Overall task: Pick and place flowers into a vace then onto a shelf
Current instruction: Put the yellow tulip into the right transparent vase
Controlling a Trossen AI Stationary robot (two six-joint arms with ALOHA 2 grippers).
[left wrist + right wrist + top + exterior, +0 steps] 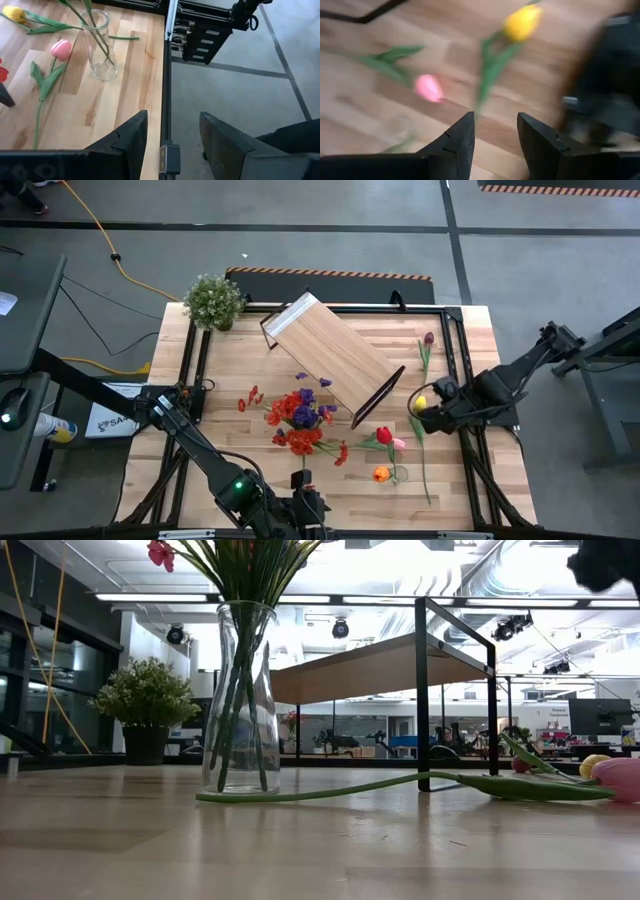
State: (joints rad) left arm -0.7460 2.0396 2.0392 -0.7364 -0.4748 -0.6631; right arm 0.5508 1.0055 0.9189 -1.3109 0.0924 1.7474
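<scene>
Right wrist view blurs the yellow tulip (522, 22) beyond the right gripper's (495, 137) spread, empty jaws; left gripper (172, 137) likewise spread.

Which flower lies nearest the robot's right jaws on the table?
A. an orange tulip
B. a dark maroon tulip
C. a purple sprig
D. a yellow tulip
D: from above, the yellow tulip lies right beside the right gripper, and it also shows just ahead of the open jaws in the right wrist view, while the other flowers lie farther away.
</scene>
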